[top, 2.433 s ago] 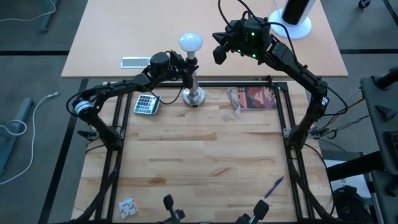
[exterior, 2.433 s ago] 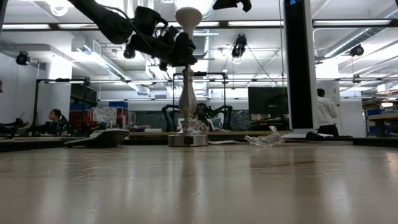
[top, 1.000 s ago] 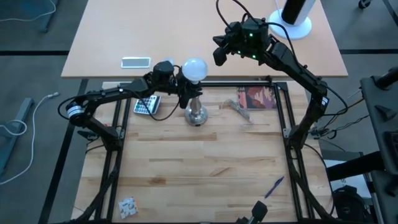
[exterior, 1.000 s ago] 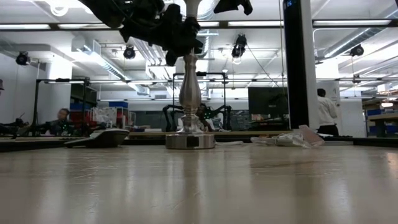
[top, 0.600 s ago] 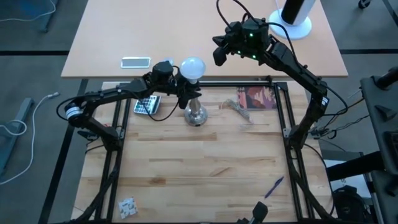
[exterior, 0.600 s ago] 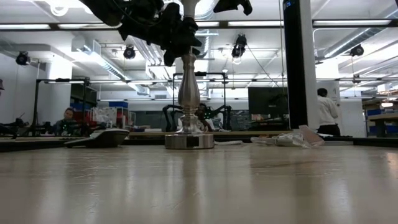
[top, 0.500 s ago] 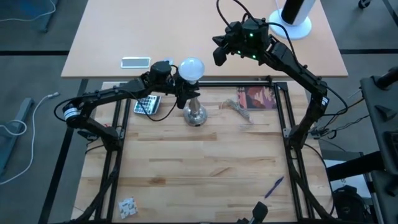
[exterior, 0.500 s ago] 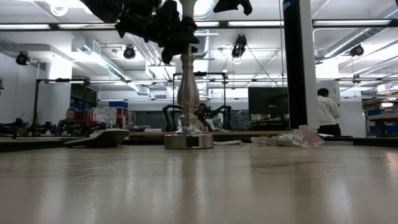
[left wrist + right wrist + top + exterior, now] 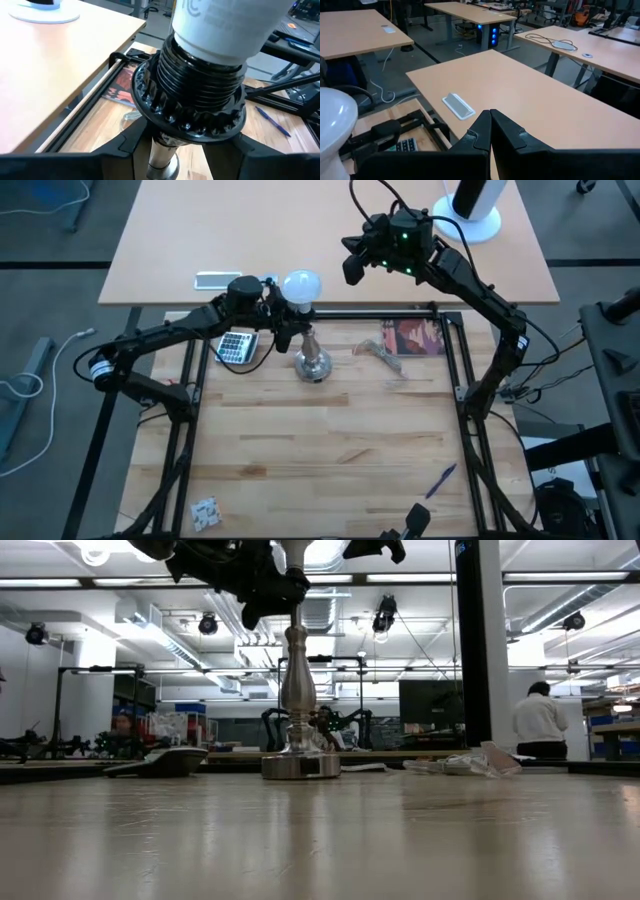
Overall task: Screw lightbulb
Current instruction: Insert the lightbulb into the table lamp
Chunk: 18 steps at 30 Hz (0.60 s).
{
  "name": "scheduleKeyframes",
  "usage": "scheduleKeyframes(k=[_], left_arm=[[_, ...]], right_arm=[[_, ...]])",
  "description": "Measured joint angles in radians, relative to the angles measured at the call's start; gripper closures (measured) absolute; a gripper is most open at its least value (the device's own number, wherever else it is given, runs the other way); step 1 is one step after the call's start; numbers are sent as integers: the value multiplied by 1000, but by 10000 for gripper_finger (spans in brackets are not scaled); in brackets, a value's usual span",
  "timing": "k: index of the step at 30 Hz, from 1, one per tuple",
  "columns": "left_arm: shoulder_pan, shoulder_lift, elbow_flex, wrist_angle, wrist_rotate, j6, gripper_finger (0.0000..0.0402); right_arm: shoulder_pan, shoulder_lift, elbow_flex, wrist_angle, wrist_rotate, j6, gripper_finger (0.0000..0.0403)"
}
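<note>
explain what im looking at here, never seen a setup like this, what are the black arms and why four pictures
These are two robot arms at a wooden table, each ending in a two-finger gripper. One picture looks down from above, one looks level across the tabletop, and two come from cameras on the wrists. The left gripper sits at the black socket of a silver lamp stand, its fingers either side of the stem and apart from it. The white lightbulb is in the socket. The right gripper waits shut, raised over the tan desk. A calculator and a pen also lie around.
</note>
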Motion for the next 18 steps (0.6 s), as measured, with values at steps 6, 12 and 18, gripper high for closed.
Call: scheduleKeyframes(k=[6,12,18], left_arm=[[0,0,0,-3,0,1,243],[1,0,2,0,-15,-17,223],[2,0,2,-2,-16,-19,197]], right_arm=[[0,0,0,0,0,0,403],[0,0,0,0,1,-1,403],[0,0,0,0,1,-6,403]])
